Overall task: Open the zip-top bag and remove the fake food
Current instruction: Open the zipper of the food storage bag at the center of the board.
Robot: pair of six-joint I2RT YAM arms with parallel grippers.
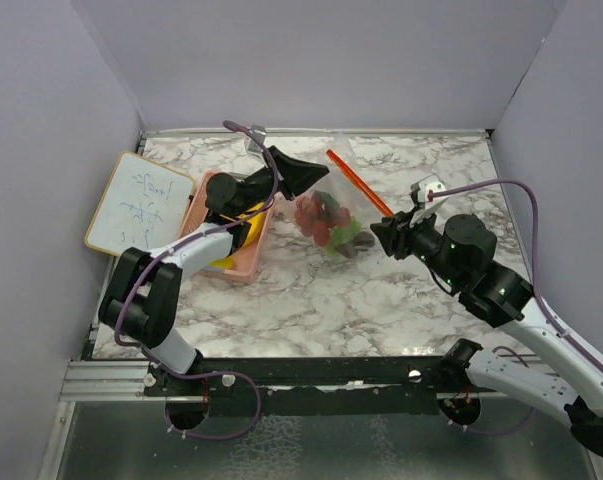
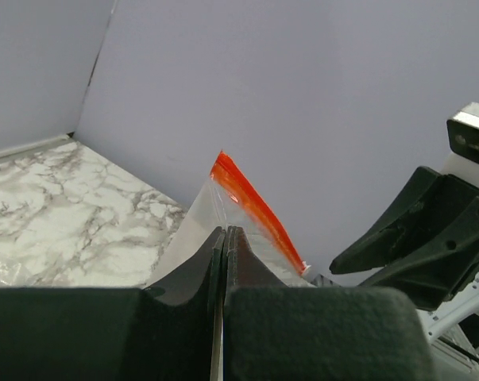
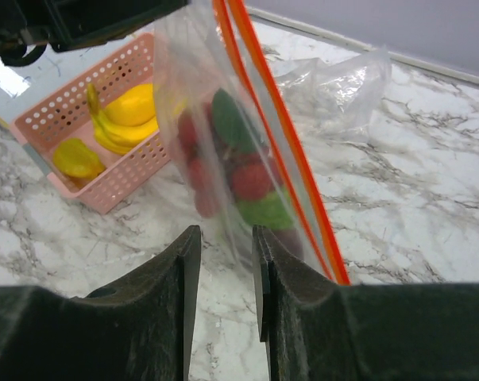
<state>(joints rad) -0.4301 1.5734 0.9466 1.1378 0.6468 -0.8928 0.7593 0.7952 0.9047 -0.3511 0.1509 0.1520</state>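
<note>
The clear zip-top bag (image 1: 331,200) with an orange zip strip (image 1: 361,185) hangs lifted over the table's middle. The fake food (image 1: 326,225), red, green and dark pieces, sits bunched at its bottom and shows in the right wrist view (image 3: 251,178). My left gripper (image 1: 319,173) is shut on the bag's clear film near the top; the film and zip strip (image 2: 255,206) rise just past its tips (image 2: 225,230). My right gripper (image 1: 379,233) is at the bag's right side below the zip end. Its jaws (image 3: 223,232) stand a little apart, with the bag's lower edge just ahead.
A pink slotted basket (image 1: 243,268) left of the bag holds a yellow banana (image 3: 132,111) and another yellow piece (image 3: 76,157). A small whiteboard (image 1: 136,200) lies at the far left. Crumpled clear plastic (image 3: 334,75) lies near the back wall. Grey walls enclose three sides.
</note>
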